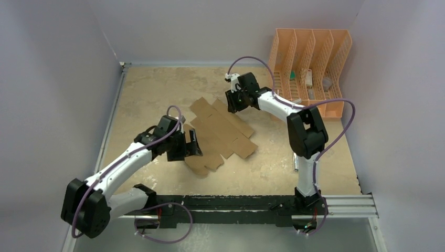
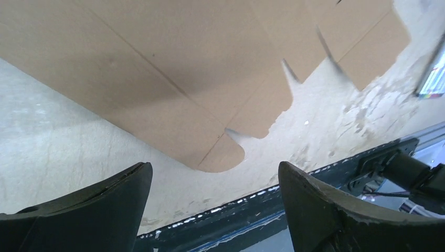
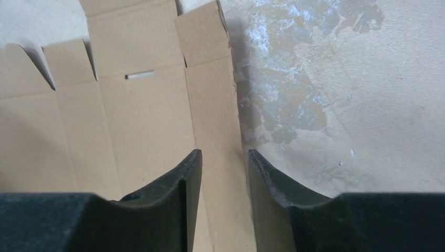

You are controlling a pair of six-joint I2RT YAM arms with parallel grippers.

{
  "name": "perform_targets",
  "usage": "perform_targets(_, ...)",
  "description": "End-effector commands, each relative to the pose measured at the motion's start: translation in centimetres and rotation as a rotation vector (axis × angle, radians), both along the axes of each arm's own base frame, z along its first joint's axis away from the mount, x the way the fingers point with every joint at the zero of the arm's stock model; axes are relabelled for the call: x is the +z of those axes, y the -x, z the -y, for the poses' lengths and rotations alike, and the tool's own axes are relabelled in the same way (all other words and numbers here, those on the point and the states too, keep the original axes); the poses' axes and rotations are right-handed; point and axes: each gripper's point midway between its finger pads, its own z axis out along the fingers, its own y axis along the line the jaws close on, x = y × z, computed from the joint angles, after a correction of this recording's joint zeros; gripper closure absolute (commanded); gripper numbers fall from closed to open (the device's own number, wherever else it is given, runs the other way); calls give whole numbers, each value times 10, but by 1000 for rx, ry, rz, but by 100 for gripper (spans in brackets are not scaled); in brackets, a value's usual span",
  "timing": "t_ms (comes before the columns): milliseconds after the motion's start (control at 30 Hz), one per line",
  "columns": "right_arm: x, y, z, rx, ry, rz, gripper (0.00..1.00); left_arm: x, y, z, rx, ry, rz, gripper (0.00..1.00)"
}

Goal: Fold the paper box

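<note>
Hovering over flat brown die-cut cardboard sheet (image 1: 220, 131): left gripper (image 2: 215, 168) jaws wide apart, right gripper (image 3: 224, 155) jaws slightly apart above edge strip; print on coloured pack (image 2: 433, 79) unreadable.

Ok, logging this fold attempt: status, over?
Left gripper open above paper box near flaps. Right gripper narrowly open over far edge. Box flat, unfolded. Orange rack apart, far right.

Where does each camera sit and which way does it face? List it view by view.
Top external: above the table's near edge, looking down; left arm and right arm show.
Left wrist: on the left arm, facing the paper box edge; open left claw shows.
Right wrist: on the right arm, looking down on the box; right claw shows.
Shared: all see the box.
</note>
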Motion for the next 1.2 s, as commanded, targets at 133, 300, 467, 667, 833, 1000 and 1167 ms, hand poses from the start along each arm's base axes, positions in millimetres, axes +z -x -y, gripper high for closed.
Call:
perform_targets(133, 49, 9, 30, -56, 30, 65, 46, 65, -54, -38, 40, -256, 213, 5)
perform_targets(300, 40, 50, 70, -222, -72, -43, 40, 77, -110, -48, 29, -304, 278, 5)
perform_targets(467, 35, 93, 88, -395, -243, -96, 32, 51, -152, -50, 12, -275, 234, 5)
perform_targets(667, 13, 131, 87, -510, -430, -165, 31, 8, -178, -44, -44, -297, 150, 7)
perform_targets(833, -5, 130, 80, -516, -488, -191, 31, -18, -180, -40, -73, -297, 96, 7)
perform_targets(1000, -10, 105, 75, -520, -469, -177, 35, -33, -162, -34, -99, -252, 32, 9)
perform_targets(1167, -10, 78, 72, -499, -424, -148, 41, -37, -139, -24, -90, -165, -1, 10)
